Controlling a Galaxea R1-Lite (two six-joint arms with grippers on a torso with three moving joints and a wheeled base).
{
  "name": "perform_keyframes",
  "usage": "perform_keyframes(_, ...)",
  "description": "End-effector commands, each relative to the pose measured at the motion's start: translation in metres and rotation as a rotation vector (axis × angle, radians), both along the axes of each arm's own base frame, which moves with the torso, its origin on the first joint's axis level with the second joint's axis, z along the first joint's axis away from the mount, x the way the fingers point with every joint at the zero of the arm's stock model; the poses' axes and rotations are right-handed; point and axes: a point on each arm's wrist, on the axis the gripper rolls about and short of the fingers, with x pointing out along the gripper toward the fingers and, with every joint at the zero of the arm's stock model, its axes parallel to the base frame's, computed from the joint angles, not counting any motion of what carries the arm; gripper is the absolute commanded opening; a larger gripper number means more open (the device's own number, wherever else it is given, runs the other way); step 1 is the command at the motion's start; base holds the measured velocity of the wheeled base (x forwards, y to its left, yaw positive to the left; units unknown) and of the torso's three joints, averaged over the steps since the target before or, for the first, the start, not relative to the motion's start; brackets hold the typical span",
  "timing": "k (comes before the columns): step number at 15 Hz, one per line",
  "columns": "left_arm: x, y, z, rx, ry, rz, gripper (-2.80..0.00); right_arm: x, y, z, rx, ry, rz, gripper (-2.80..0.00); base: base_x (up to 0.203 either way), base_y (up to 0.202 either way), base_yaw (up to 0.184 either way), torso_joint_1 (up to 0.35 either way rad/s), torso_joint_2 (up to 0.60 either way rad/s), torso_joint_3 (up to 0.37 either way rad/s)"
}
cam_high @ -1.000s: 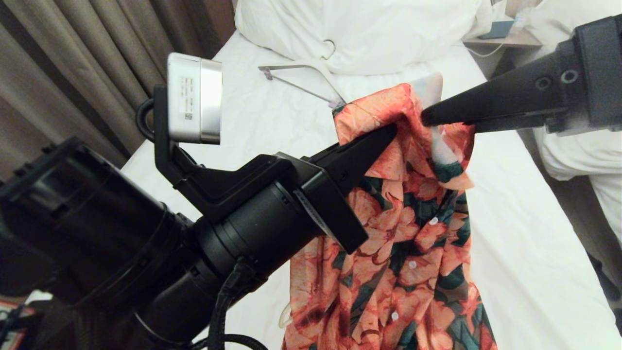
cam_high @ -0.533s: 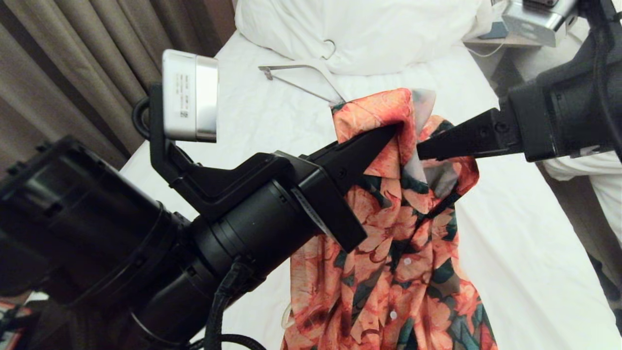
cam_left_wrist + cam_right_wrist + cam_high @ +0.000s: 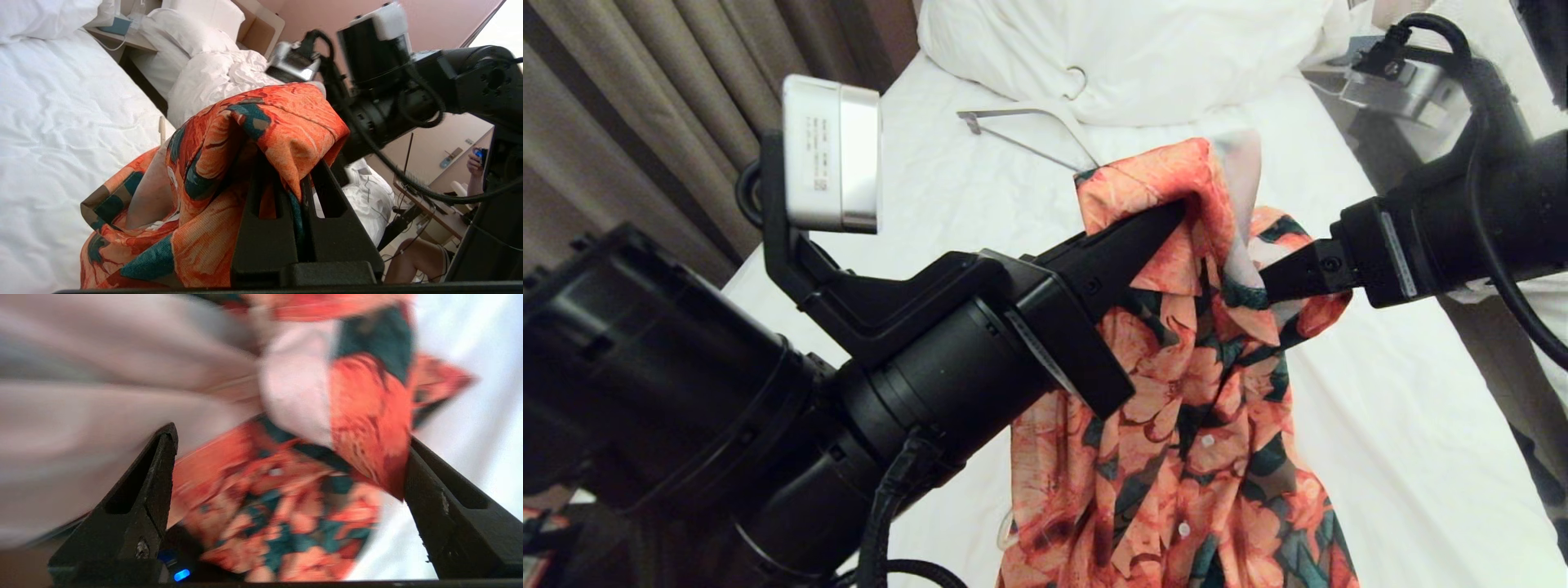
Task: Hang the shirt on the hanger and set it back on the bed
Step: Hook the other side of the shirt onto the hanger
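The shirt (image 3: 1184,425), coral flowers on dark green, hangs over the bed (image 3: 1380,408) from my left gripper (image 3: 1176,214), which is shut on a fold of its shoulder by the collar. The left wrist view has that fold draped over the shut left gripper (image 3: 288,163). My right gripper (image 3: 1266,286) comes in from the right, open, its tips in the collar folds. Its wrist view shows collar cloth between the spread fingers of the gripper (image 3: 290,437). A thin cream-white curve, seemingly the hanger (image 3: 1003,529), pokes out at the shirt's lower left edge; the rest is hidden.
A thicker white hanger with grey bar (image 3: 1029,122) lies near the white duvet heap (image 3: 1127,49) at the bed's head. Brown curtains (image 3: 645,98) hang left. A neighbouring bed (image 3: 212,77) stands to the right, with a seated person's hand (image 3: 474,163) beyond.
My right gripper has swung down from the upper right and pushed its open tips into the shirt's collar. The left gripper has held the shirt in place.
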Motion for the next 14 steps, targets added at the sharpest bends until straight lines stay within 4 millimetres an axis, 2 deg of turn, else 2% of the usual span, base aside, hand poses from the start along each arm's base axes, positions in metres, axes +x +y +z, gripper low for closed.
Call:
perform_keyframes(1, 0.000, 0.000, 0.001, -0.008, -0.002, -0.001, -2.80, 0.004, -0.001, -0.002, -0.026, -0.004, -0.026, 0.00, 0.000, 0.000, 0.000, 0.000, 0.00, 0.000)
perform_keyframes(8, -0.001, 0.000, 0.001, -0.008, -0.002, -0.002, -2.80, 0.004, -0.008, 0.004, -0.168, -0.132, -0.124, 0.00, 0.000, 0.000, 0.000, 0.000, 0.00, 0.000)
perform_keyframes(11, 0.000, 0.000, 0.000, -0.006, -0.001, -0.002, -2.80, 0.001, -0.012, 0.009, -0.125, -0.135, -0.142, 0.00, 0.000, 0.000, 0.000, 0.000, 0.00, 0.000)
perform_keyframes(14, 0.000, 0.000, 0.000, -0.006, -0.001, -0.002, -2.80, 0.013, -0.003, 0.012, -0.031, -0.191, -0.156, 0.00, 0.000, 0.000, 0.000, 0.000, 0.00, 0.000)
